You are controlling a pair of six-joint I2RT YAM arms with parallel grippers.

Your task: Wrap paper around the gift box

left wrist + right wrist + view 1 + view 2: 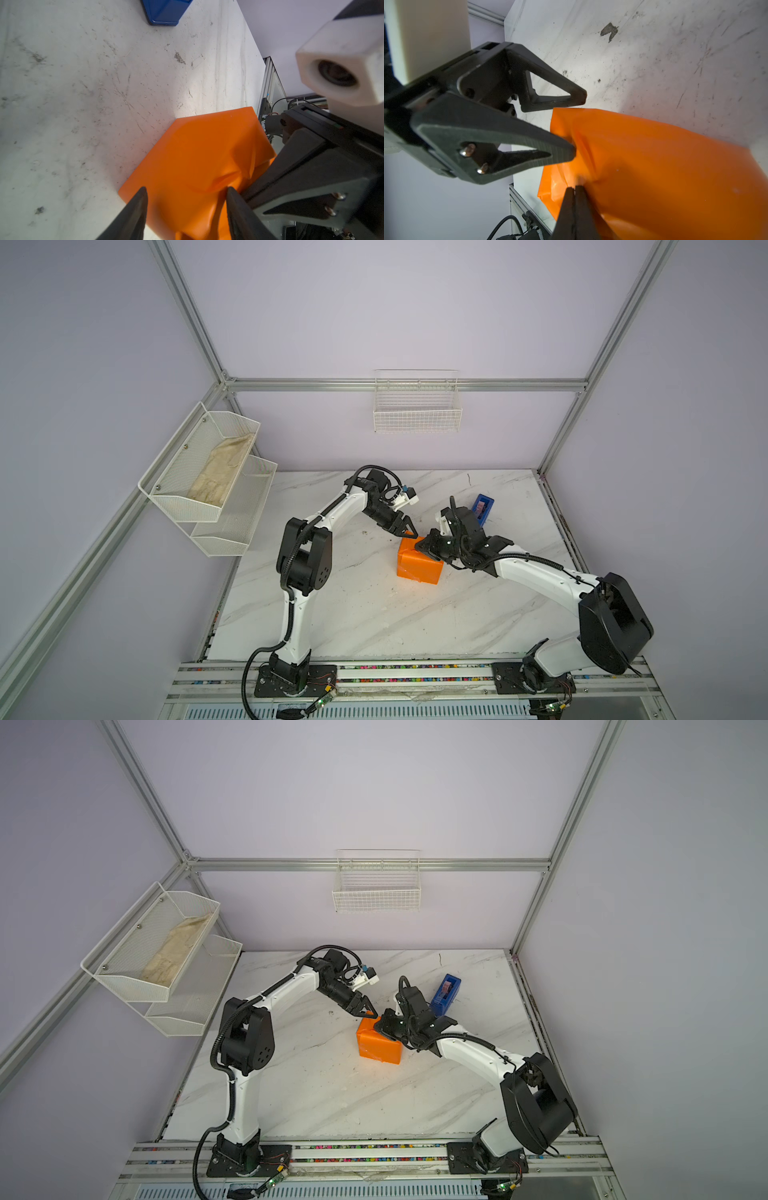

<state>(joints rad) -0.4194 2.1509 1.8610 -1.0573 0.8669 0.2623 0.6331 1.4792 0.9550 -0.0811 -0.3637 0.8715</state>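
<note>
The gift box is hidden inside the orange paper [417,566] [377,1046], which stands as a wrapped block at mid-table. My left gripper [409,531] [370,1013] is open at the block's far upper end. In the left wrist view its fingertips [143,192] straddle a creased flap of paper [199,149]. My right gripper [420,546] [380,1026] rests on top of the block from the right. In the right wrist view it [575,188] is shut, tips against a fold of paper [664,176]. Whether any paper is pinched does not show. The left gripper [577,125] faces it there.
A blue tape dispenser [483,508] [445,994] [166,12] stands behind the right arm. Mesh shelves hang on the left wall, holding a beige cloth [224,472]. A wire basket [417,414] is on the back wall. The marble table [353,614] stretches out in front.
</note>
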